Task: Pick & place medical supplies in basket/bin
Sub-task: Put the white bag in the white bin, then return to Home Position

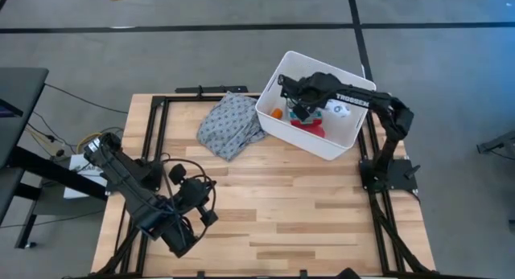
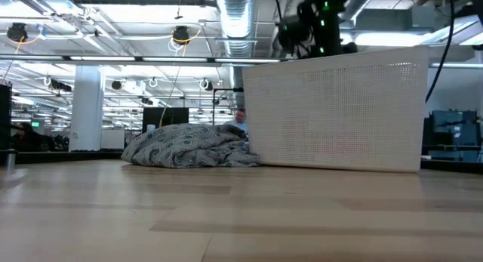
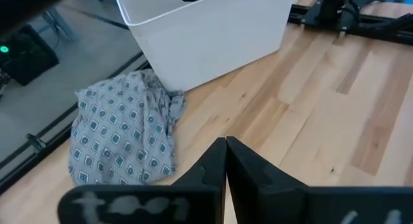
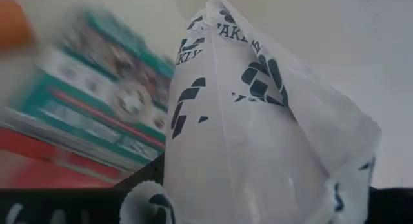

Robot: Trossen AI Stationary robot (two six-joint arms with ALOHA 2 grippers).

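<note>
Your right gripper [image 1: 299,108] hangs inside the white bin [image 1: 348,137], pinching the white patterned soft pack [image 4: 258,140], so next you let go.

Open-plan lab: exposed ceiling ducts [image 2: 234,20]

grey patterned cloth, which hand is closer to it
Hard to call from above, marginally the right. The right hand is inside the white tub beside the grey patterned cloth, gripping a white printed soft pack. The left hand hovers over the table's left-middle, shut.
</note>
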